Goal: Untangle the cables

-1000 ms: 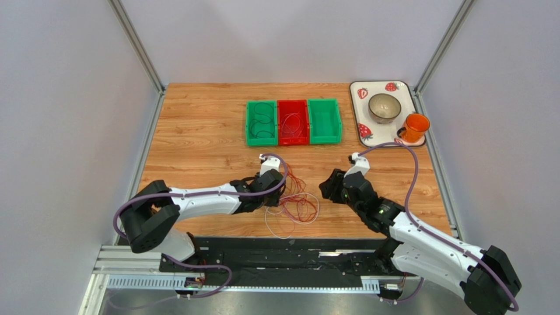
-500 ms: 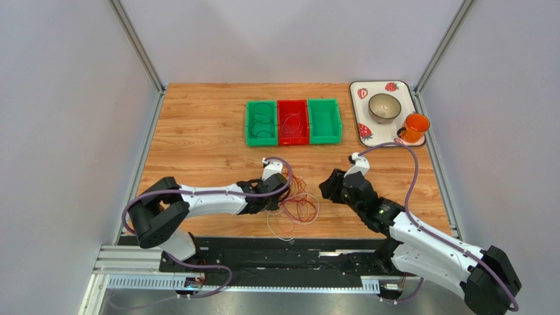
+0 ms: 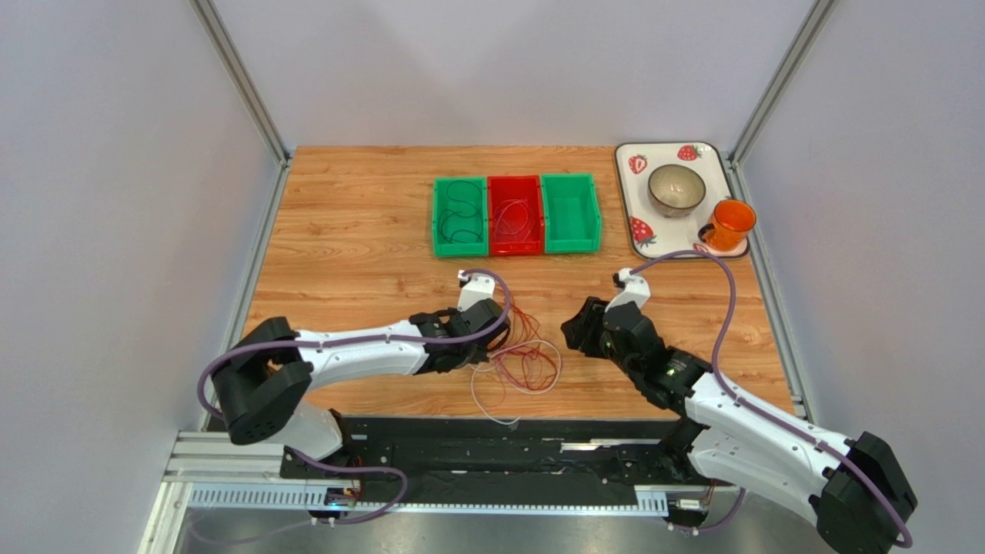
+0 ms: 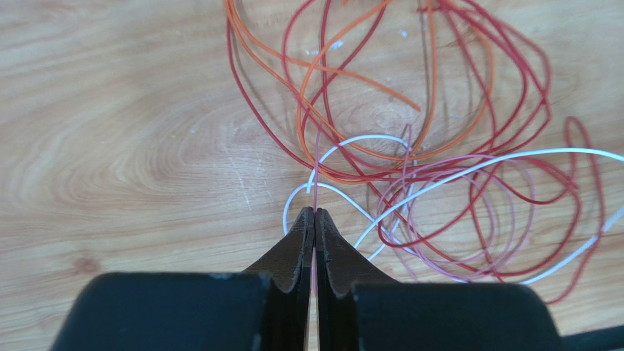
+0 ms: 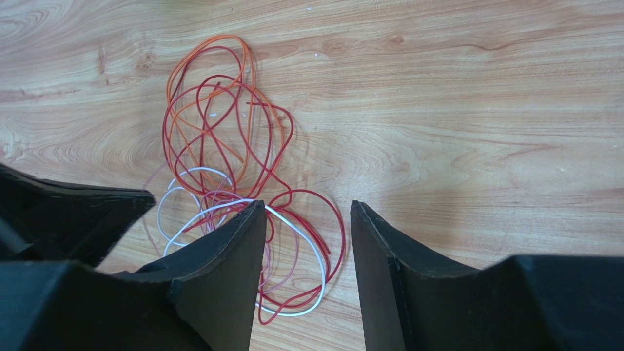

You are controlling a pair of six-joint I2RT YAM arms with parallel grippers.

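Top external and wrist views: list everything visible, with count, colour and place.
table: one, wood, underneath everything
bins: three, green-red-green, row at mid-back
coils: two, dark in left green bin, another in red bin
tray: one, white with strawberries, back right
bowl: one, grey, on tray
cup: one, orange, tray's near right corner
cables: one tangle, red, orange, pink, white, front centre
left end effector: one, black, shut on a pink strand
right end effector: one, black, open, right of tangle
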